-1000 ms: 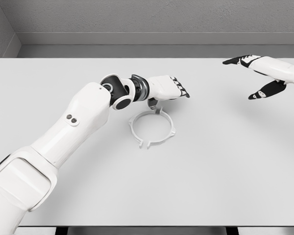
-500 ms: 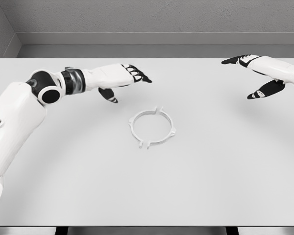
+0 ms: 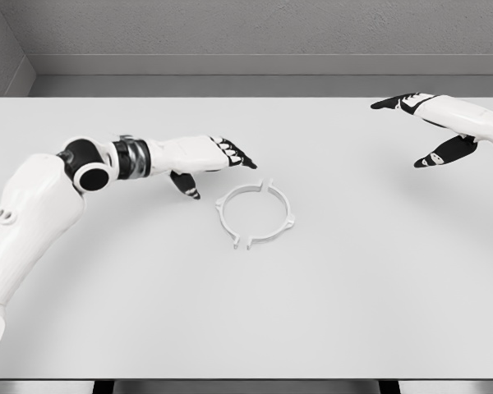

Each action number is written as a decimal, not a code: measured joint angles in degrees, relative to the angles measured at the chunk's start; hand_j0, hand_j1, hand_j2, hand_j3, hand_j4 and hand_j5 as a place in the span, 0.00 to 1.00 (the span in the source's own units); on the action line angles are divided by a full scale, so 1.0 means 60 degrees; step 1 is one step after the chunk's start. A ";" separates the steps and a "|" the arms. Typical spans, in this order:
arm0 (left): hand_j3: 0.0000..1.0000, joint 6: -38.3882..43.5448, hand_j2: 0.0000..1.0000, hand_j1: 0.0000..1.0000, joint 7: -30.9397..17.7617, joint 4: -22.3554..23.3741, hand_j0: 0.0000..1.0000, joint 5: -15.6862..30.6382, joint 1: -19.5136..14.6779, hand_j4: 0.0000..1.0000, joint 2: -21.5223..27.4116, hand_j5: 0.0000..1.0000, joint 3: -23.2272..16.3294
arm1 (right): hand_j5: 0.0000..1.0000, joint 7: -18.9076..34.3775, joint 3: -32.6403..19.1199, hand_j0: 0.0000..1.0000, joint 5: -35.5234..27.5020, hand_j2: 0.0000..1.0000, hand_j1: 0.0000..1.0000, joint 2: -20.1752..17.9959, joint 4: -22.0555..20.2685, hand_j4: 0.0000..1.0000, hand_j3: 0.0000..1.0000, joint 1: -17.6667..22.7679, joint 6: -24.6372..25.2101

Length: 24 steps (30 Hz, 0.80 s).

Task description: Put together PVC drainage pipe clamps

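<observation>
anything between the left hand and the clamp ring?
Nothing: in the head view only bare table separates the left hand from the clamp ring, and the gap is short.

A white plastic ring-shaped pipe clamp [image 3: 254, 215] lies flat near the middle of the plain white table [image 3: 329, 312]. The left hand [image 3: 204, 158] hovers just beside its left rim, fingers extended, holding nothing. The right hand [image 3: 434, 127] hangs spread near the far right corner.
</observation>
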 measured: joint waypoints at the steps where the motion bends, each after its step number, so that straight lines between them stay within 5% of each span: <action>1: 1.00 0.0000 1.00 1.00 -0.0002 0.0009 1.00 -0.0007 0.0000 1.00 -0.0044 1.00 -0.0057 | 1.00 0.0000 0.0000 1.00 0.0001 1.00 1.00 -0.0003 -0.0019 1.00 1.00 0.0000 0.0000; 13: 1.00 0.0003 1.00 1.00 0.0016 0.0220 1.00 -0.0386 -0.0088 1.00 -0.0435 1.00 -0.0164 | 1.00 0.0000 0.0000 1.00 -0.0001 1.00 1.00 -0.0006 -0.0254 1.00 1.00 0.0000 0.0000; 24: 1.00 0.0000 1.00 1.00 0.0034 0.0158 1.00 0.0134 -0.0073 1.00 -0.0194 1.00 0.0168 | 1.00 0.0000 0.0000 1.00 -0.0003 1.00 1.00 -0.0009 -0.0395 1.00 1.00 0.0015 0.0000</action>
